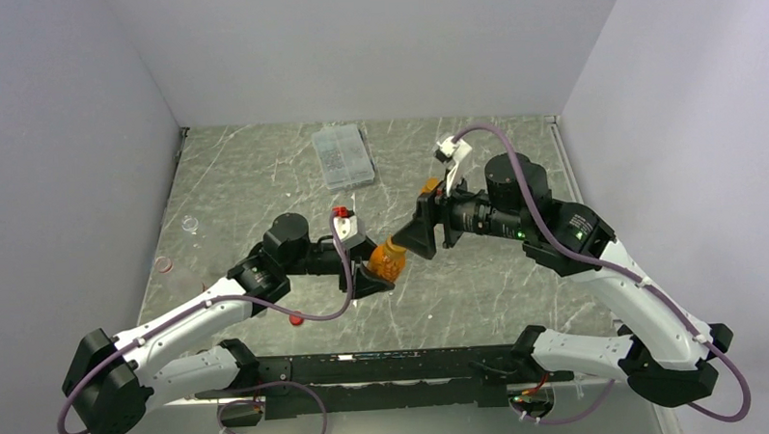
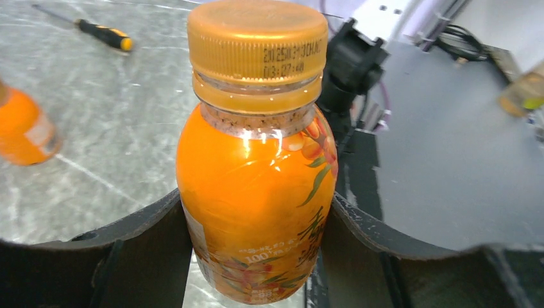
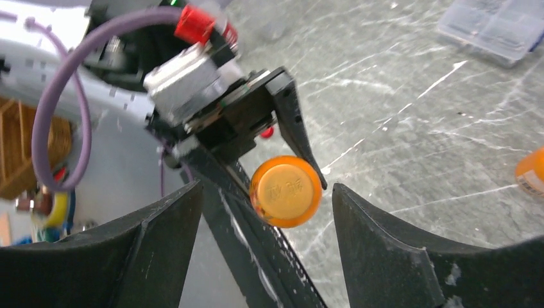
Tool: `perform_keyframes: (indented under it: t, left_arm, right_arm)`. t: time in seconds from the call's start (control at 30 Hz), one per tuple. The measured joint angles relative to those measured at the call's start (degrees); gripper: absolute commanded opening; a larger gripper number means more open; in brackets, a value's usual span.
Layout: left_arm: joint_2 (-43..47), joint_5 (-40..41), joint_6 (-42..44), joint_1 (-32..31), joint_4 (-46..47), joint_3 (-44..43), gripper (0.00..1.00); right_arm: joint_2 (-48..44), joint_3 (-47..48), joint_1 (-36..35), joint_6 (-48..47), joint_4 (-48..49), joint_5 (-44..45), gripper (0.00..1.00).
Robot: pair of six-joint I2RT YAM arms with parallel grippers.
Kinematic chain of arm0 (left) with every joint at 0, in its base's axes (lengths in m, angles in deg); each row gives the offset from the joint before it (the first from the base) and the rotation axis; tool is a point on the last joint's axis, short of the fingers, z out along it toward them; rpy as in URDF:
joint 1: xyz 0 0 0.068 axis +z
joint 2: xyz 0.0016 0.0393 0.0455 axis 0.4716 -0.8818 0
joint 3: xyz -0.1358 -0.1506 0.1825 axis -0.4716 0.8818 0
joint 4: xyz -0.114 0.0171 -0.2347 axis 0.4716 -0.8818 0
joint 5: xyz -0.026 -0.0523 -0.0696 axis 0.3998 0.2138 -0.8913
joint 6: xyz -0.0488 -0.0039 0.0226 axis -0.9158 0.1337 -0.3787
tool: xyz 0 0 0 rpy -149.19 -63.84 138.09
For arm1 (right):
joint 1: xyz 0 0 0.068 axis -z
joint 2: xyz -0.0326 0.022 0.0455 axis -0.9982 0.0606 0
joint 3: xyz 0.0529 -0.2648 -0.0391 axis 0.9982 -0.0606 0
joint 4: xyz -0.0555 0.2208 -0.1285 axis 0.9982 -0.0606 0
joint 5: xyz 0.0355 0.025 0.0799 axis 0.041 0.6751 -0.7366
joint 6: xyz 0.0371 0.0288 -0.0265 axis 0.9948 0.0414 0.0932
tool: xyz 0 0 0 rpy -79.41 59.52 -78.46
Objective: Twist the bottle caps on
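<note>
While the left gripper (image 1: 371, 273) clamps the orange juice bottle (image 2: 250, 192) over the marble table (image 1: 480, 291), far from its edges, the right gripper (image 3: 264, 191) stands released, fingers (image 3: 385, 256) flanking the orange cap (image 3: 285, 190) without touching.

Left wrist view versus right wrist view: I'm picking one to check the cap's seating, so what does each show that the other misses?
Only the left wrist view: the label on the orange bottle, the side of its orange cap with printed code, and a screwdriver. Only the right wrist view: the cap's top face nearly head-on, the clear compartment box, and the right jaws open either side of the cap, not touching. Both: that capped bottle clamped in the left jaws, and the marbled table.
</note>
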Motion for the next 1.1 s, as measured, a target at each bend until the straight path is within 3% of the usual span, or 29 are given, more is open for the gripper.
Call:
perform_keyframes:
  t: [0.37,1.1]
  left_arm:
    - [-1.5,-13.8,-4.5,0.4,-0.2,0.0,0.00]
    - [-2.3,-17.2,-5.0,0.4,-0.1,-0.2,0.00]
  right_arm:
    - [1.0,0.3,-3.6,-10.6,-5.8,-8.7,0.66]
    - [3.5,0.3,-4.8,-13.8,-8.9,-9.1,0.59]
